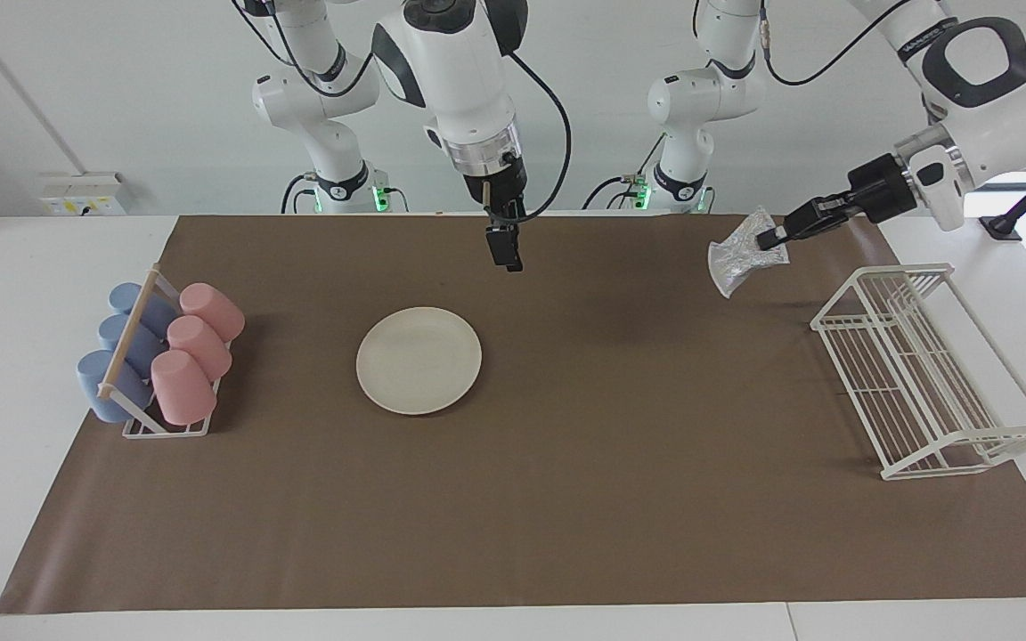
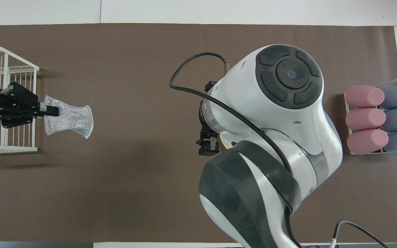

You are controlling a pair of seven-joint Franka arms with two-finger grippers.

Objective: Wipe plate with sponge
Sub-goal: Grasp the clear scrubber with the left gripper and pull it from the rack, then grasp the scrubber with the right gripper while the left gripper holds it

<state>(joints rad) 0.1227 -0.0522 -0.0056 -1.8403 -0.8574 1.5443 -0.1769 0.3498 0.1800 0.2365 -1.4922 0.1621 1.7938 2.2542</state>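
The round cream-white plate point(image 1: 419, 360) lies flat on the brown mat, between the middle of the table and the cup rack. In the overhead view my right arm covers nearly all of it. My left gripper point(image 1: 776, 237) point(image 2: 52, 111) is up in the air over the mat beside the white wire rack, shut on one end of the silvery crinkly sponge point(image 1: 738, 254) point(image 2: 68, 117), which hangs loose from it. My right gripper point(image 1: 504, 249) hangs high above the mat close to the plate, pointing down, open and holding nothing.
A white wire rack point(image 1: 923, 374) point(image 2: 5, 103) stands at the left arm's end of the mat. A holder with pink and blue cups point(image 1: 157, 356) point(image 2: 377, 119) lying on their sides stands at the right arm's end.
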